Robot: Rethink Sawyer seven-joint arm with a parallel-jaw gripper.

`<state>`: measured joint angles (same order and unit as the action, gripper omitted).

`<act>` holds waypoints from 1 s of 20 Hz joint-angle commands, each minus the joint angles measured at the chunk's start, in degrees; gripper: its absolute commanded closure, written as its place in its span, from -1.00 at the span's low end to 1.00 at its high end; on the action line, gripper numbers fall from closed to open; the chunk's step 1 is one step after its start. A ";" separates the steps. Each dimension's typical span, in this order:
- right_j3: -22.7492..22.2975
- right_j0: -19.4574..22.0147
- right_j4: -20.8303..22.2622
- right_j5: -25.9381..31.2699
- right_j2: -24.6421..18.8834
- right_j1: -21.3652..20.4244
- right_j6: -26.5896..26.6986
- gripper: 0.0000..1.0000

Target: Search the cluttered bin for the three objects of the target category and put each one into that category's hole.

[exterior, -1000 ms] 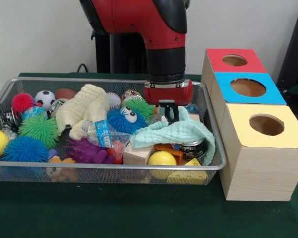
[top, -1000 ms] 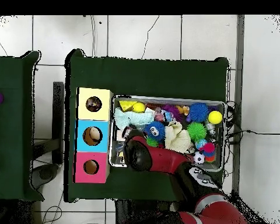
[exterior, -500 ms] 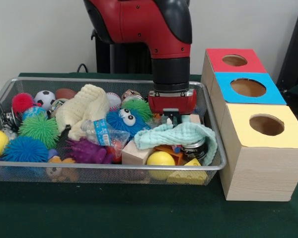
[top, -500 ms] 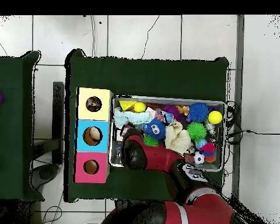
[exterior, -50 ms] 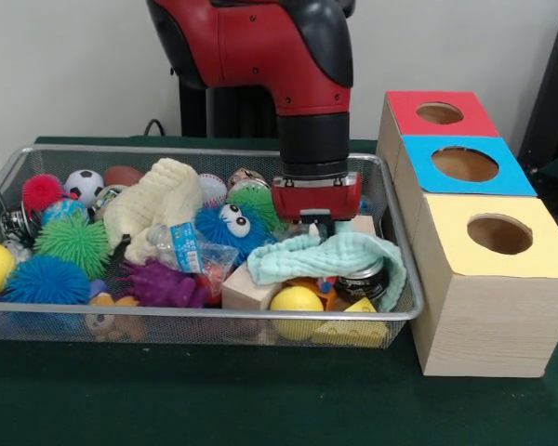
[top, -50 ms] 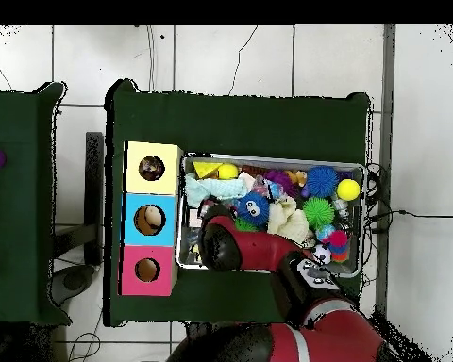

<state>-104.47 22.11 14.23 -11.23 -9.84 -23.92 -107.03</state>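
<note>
Currently our tool (exterior, -50 ms: 315,223) sits low in the wire bin (exterior, -50 ms: 400,311), its tip buried behind the mint cloth (exterior, -50 ms: 339,255); we cannot tell whether it grips anything. Target category unknown to us. We judge a slow, vertical lift best, so the cloth does not drag neighbours like the blue fuzzy toy (exterior, -50 ms: 225,228). Three boxes (exterior, -50 ms: 488,307) stand beside the bin on the green tabletop (exterior, -50 ms: 260,400); white tiled floor (top, -50 ms: 98,57) around.

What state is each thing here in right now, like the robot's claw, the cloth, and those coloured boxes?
Gripper: low in the bin, tips hidden by the cloth, grip unclear.
Mint cloth: crumpled, draped over a tin.
Tin: half covered.
Wire bin: full of toys.
Plastic bottle: lying down.
Red box, blue box, yellow box: upright, holes open.
</note>
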 commanded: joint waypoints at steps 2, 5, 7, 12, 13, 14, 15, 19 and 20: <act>18.85 8.54 7.30 7.68 -1.49 9.06 4.62 1.00; 19.81 10.09 10.87 8.79 -2.61 8.56 4.50 1.00; 20.14 11.89 13.33 9.90 -4.50 8.51 4.78 1.00; 20.56 15.51 18.15 12.01 -8.37 8.65 5.13 1.00; 20.61 16.09 18.92 12.28 -9.01 8.73 5.13 1.00; 20.66 16.66 19.69 12.56 -9.64 8.81 5.12 1.00; 20.68 17.04 20.25 12.76 -10.07 8.84 4.99 1.00; 20.69 18.15 22.11 13.66 -11.33 8.75 4.56 1.00; 20.67 18.29 22.46 13.76 -11.50 8.70 4.43 1.00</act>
<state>-102.12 34.92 32.55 -2.50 -22.84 -22.71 -107.03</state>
